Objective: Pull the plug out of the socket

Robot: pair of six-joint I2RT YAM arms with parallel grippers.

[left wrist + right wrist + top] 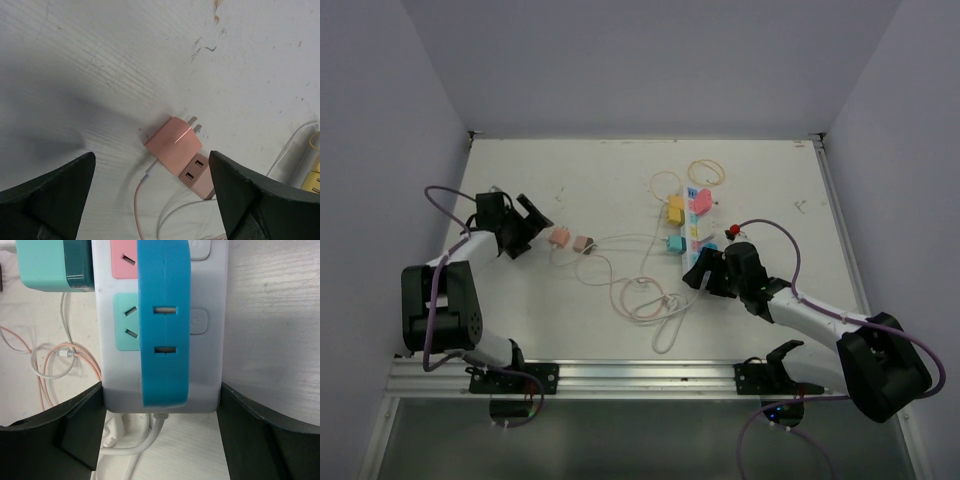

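The plug (174, 145), pink, lies flat on the table (570, 180) well left of the socket (207, 355). Its prongs are bare and in no outlet, and it lies close to a pink adapter (197, 175) on the side nearer the socket. The left tool (150, 160) hangs over it, spread wide, holding nothing. The right tool (161, 390) clamps the socket's near end. More plugs are still in the socket; next, while the right tool keeps holding it, the left should go to the teal plug without nudging the pink plug or cords (650, 300).

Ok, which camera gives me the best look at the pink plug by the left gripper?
Left wrist: the pink plug fills the middle, close up, prongs bare. Top external shows it only as a small pink block, apart from the socket. Right wrist does not show it.
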